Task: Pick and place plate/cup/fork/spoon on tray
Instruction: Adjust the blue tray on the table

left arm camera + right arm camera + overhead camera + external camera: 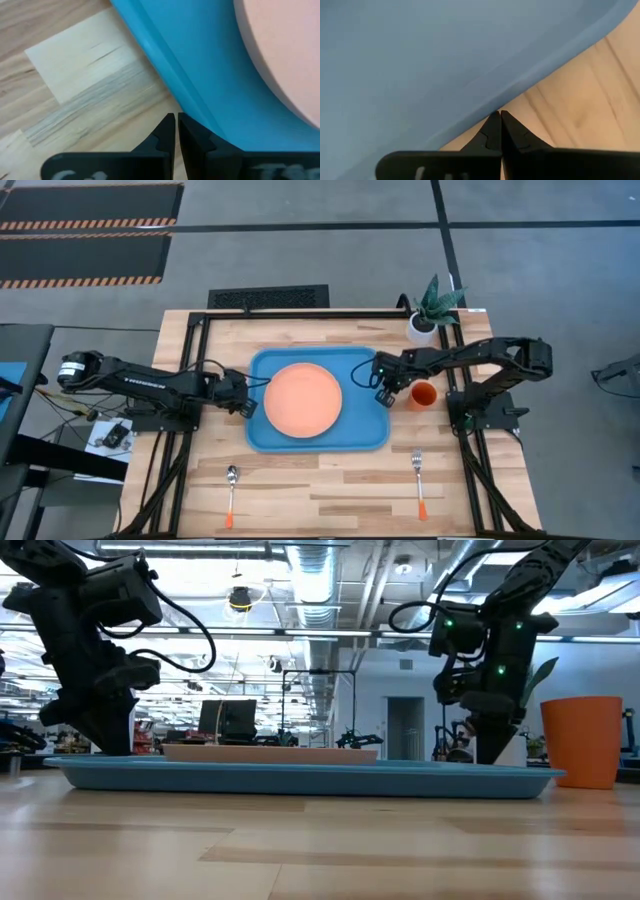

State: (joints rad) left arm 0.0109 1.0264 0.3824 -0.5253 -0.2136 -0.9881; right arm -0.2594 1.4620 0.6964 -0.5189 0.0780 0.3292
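Left gripper (247,407) and right gripper (384,395): both fully closed, holding nothing, tips at opposite rims of the tray (318,444), frame centre.

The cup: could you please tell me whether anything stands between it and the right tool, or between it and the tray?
Nothing visible does. The cup stands on bare wood just right of the tray. The right tool, shut, sits low at the tray's right rim, beside the cup. The plate leaves blue floor free on the cup's side.

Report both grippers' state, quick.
Left gripper: closed, empty, at the tray's left rim.
Right gripper: closed, empty, at the tray's right rim, beside the cup.
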